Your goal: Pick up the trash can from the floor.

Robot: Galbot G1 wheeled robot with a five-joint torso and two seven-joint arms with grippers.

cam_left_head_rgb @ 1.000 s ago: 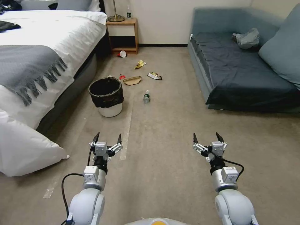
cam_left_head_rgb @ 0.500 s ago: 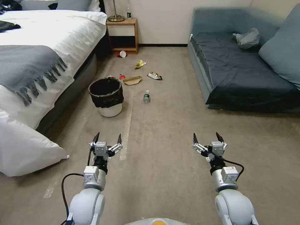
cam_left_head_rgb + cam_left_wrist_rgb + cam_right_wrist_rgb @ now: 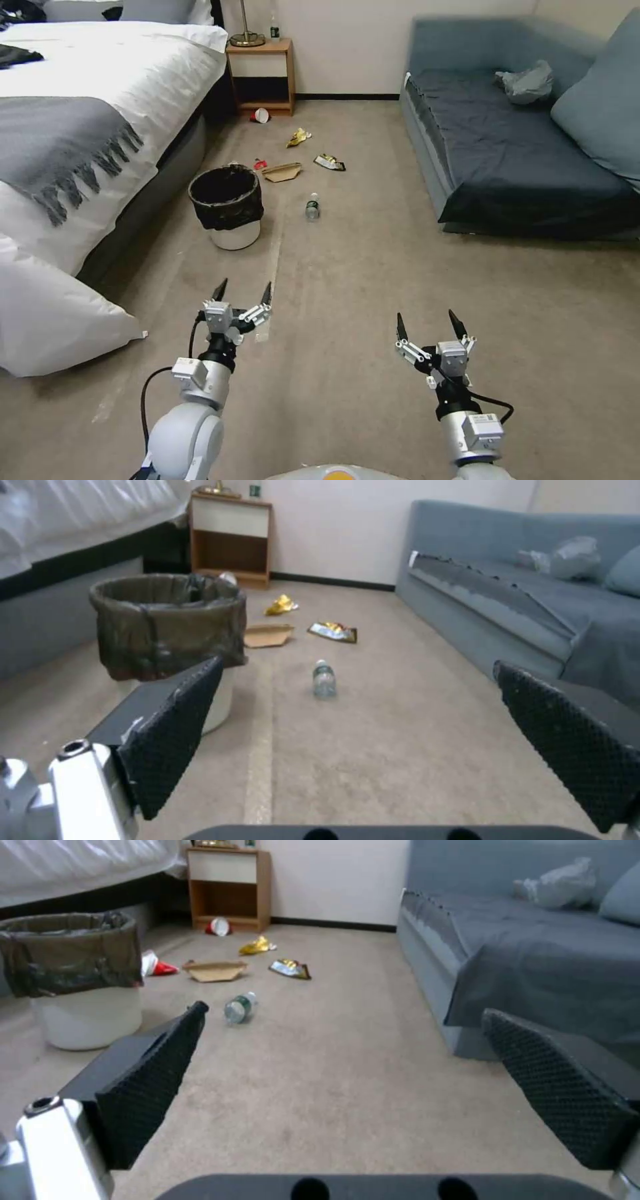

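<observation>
Trash can [image 3: 227,205]: upright on the floor [image 3: 347,280] beside the bed [image 3: 100,120], well ahead of both grippers.
Contents: black liner; inside looks empty.
Left gripper [image 3: 241,293]: fingers wide apart, empty.
Right gripper [image 3: 427,325]: same.
Risk: can wider than either gripper; a rim pinch may catch only liner and tip it.

No readable text, label, brand, number or sign appears anywhere; print on the snack wrapper [image 3: 329,162] and the bottle [image 3: 313,207] is too small to make out.
</observation>
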